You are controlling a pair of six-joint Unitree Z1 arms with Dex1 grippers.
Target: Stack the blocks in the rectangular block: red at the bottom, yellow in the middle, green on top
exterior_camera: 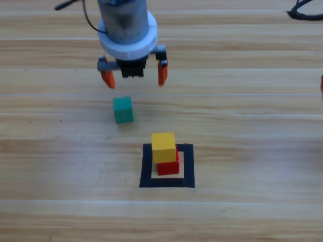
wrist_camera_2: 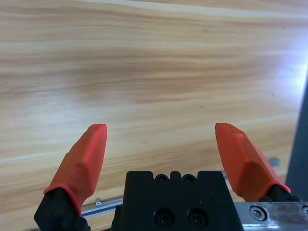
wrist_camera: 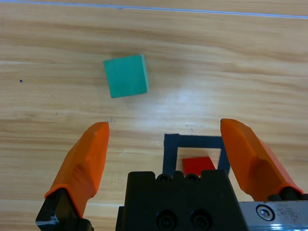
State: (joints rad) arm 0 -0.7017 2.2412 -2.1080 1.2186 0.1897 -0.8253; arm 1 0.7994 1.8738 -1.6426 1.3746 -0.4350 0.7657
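Observation:
The yellow cube (exterior_camera: 163, 147) sits on the red cube (exterior_camera: 169, 167) inside the black tape outline (exterior_camera: 146, 166), shifted a little to the left and back so the red cube's front and right edge show. The teal-green cube (exterior_camera: 123, 109) lies alone on the wood, up and left of the outline. My left gripper (exterior_camera: 135, 80) hangs open above the table just behind the green cube, holding nothing. In its wrist view the green cube (wrist_camera: 126, 75) lies ahead of the left gripper (wrist_camera: 166, 126), with the outline (wrist_camera: 169, 149) and red cube (wrist_camera: 197, 165) partly hidden by the black body. My right gripper (wrist_camera_2: 159, 127) stands open over bare wood.
A black cable (exterior_camera: 305, 10) lies at the back right corner. Only an orange sliver of the right arm shows at the high view's right edge. A dark upright edge (wrist_camera_2: 299, 159) and a metal rail run along the right wrist view's lower right.

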